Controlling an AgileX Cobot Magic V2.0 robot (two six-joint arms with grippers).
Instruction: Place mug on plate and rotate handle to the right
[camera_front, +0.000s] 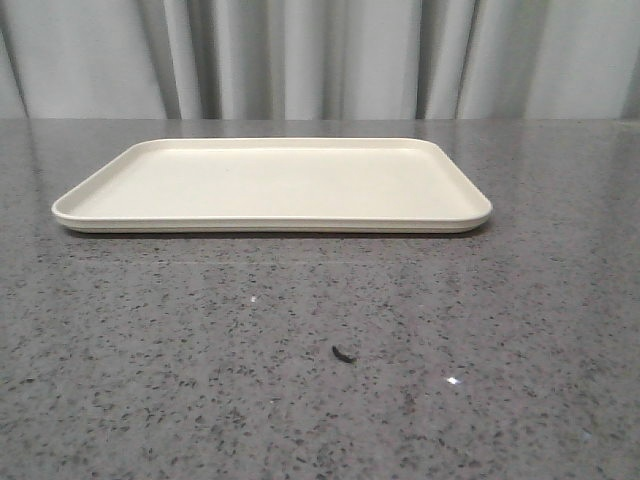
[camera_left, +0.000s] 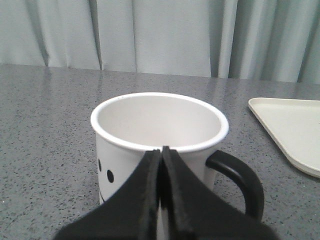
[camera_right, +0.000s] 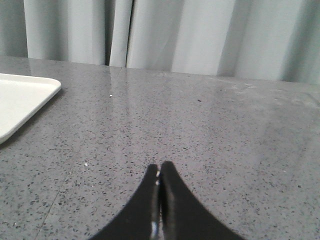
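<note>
On the left side, outside the front view, the mug (camera_left: 159, 145) is seen by the left wrist camera, standing upright on the grey speckled surface (camera_front: 320, 380), with its black handle (camera_left: 240, 180) turned toward the plate's side. The left tool (camera_left: 161, 165) is held just before the mug's near wall with its fingers pressed together, gripping nothing; whether they touch the mug cannot be told. Further right, the plate (camera_front: 270, 222) is seen lying flat and bare at the middle of the surface, apart from the mug. On the right, the right tool (camera_right: 160, 175) is likewise closed on nothing, above bare surface. The task is judged to be at its very start: the mug is not yet grasped, lifted or set down, and the handle is not yet turned. A small dark fleck (camera_front: 343, 353) lies in front of the plate; nothing is seen blocking the way between mug and plate.
</note>
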